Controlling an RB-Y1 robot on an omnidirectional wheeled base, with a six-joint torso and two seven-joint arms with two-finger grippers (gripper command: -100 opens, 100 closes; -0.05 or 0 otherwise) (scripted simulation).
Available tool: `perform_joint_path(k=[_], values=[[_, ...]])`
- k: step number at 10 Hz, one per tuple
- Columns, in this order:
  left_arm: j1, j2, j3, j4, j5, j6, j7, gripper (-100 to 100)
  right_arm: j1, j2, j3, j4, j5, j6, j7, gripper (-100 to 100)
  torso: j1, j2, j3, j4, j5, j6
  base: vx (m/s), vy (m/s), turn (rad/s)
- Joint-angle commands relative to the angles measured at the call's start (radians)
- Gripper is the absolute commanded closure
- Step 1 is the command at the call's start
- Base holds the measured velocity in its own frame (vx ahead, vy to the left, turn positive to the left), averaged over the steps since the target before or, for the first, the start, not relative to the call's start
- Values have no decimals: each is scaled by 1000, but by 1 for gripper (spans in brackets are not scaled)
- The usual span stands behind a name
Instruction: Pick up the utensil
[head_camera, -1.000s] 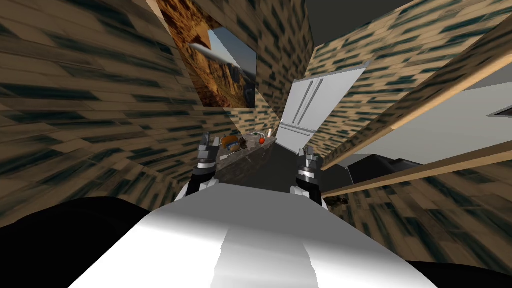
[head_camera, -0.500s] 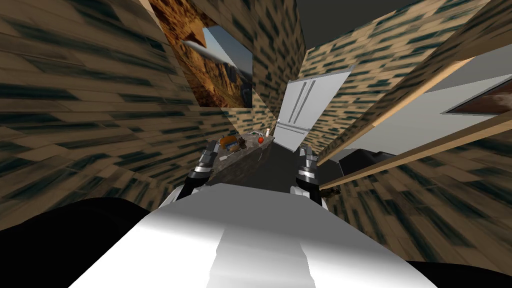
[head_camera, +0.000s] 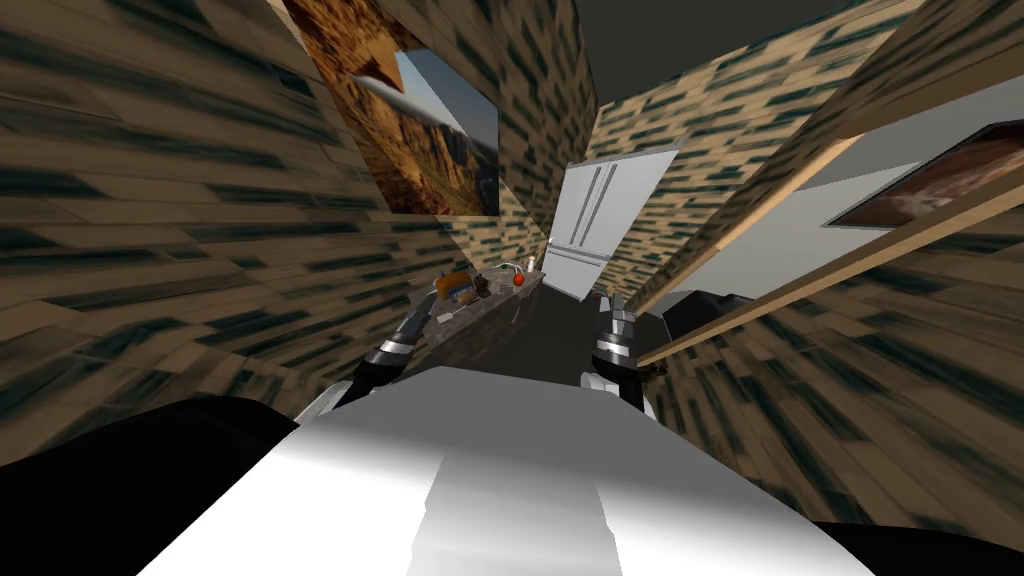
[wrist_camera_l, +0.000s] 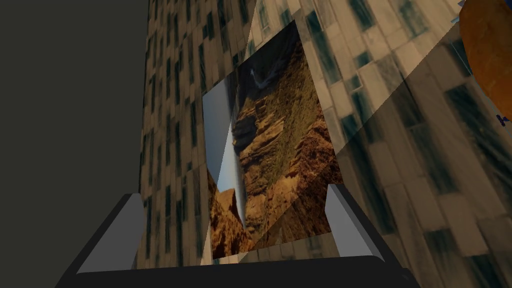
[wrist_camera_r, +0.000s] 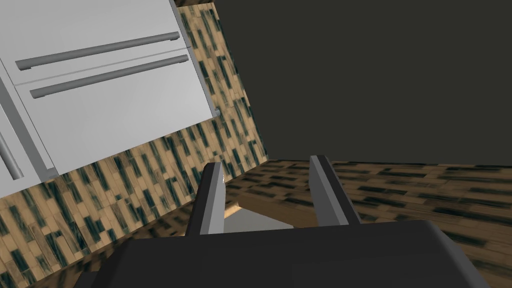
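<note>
One utensil (head_camera: 447, 313), long axis along counter (head_camera: 484, 320)

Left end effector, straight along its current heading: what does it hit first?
Probably the canyon picture on the tiled wall; it sits between the left end effector's open fingers. Nothing nearer shows in line, but depth is unclear.

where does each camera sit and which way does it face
Head view: on the head, looking down along a counter toward a white fridge; left gripper and right gripper show.
Left wrist view: on left hand, facing a canyon picture between open fingers.
Right wrist view: on right hand, facing the fridge past open fingers.
Head view shares canyon picture and fridge.
</note>
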Motion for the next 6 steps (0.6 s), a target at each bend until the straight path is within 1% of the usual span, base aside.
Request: perform_joint_path(k=[1,2,3,4,5,6], values=[[45,50,23,22,-12,30,-12,-100,0,0,0,0,0,0,0,0,0,0,0,0,0,0,-8,48,-207],[45,69,23,22,-12,30,-12,-100,0,0,0,0,0,0,0,0,1,0,0,0,0,0,-7,42,-52],[78,107,38,37,-22,47,-18,-100,0,0,0,0,0,0,0,0,0,-1,0,0,0,0,-4,24,-121],[78,115,38,37,-22,47,-18,-100,0,0,0,0,0,0,0,0,0,-1,-1,0,0,0,-1,21,-62],[112,155,53,53,-32,65,-23,-100,0,0,0,0,0,0,0,0,-1,-1,-1,0,0,0,6,27,-128],[112,162,53,53,-32,65,-23,-100,0,0,0,0,0,0,0,0,-1,-2,-1,0,0,0,2,28,-67]])
